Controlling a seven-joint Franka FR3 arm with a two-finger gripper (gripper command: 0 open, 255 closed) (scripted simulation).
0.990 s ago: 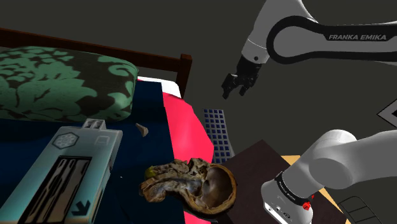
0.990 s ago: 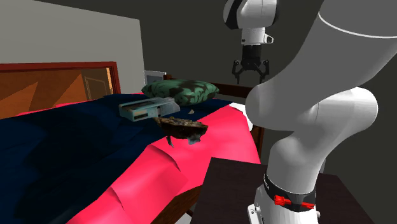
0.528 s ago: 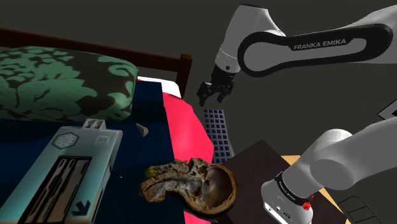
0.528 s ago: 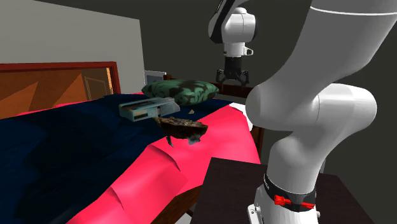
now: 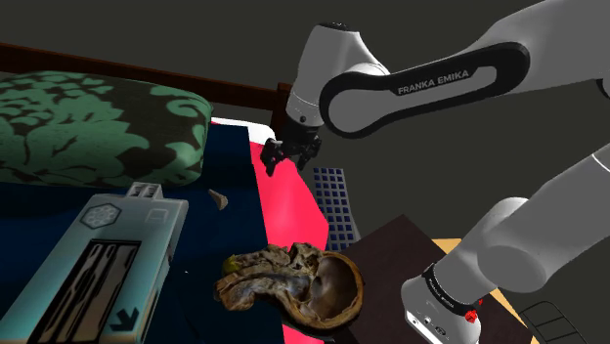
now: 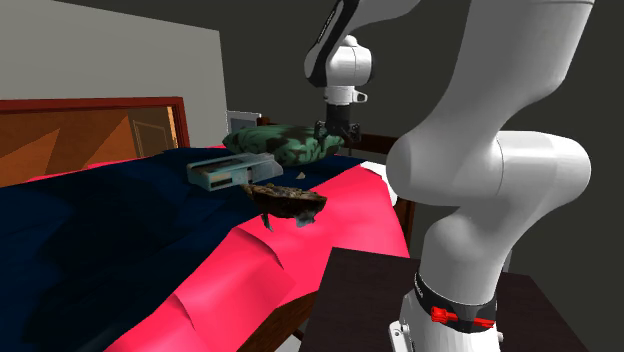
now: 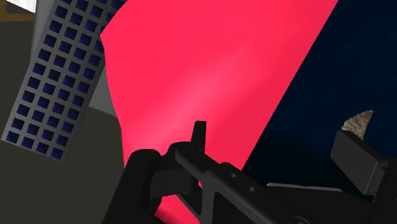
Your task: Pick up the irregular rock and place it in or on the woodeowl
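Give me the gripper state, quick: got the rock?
Gripper: open, jaws apart, holding nothing; the rock lies free on the dark blue cover.

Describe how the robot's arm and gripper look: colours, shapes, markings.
The arm is glossy white, built of rounded links with white joints; one dark band carries white FRANKA EMIKA lettering. Near its foot sits a black ring with small red marks. The gripper is all black, with two blocky fingers.

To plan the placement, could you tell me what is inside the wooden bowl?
The gnarled brown bowl looks bare inside; the rock lies apart on the dark blue blanket. The hollow's shadowed lower part cannot be made out.
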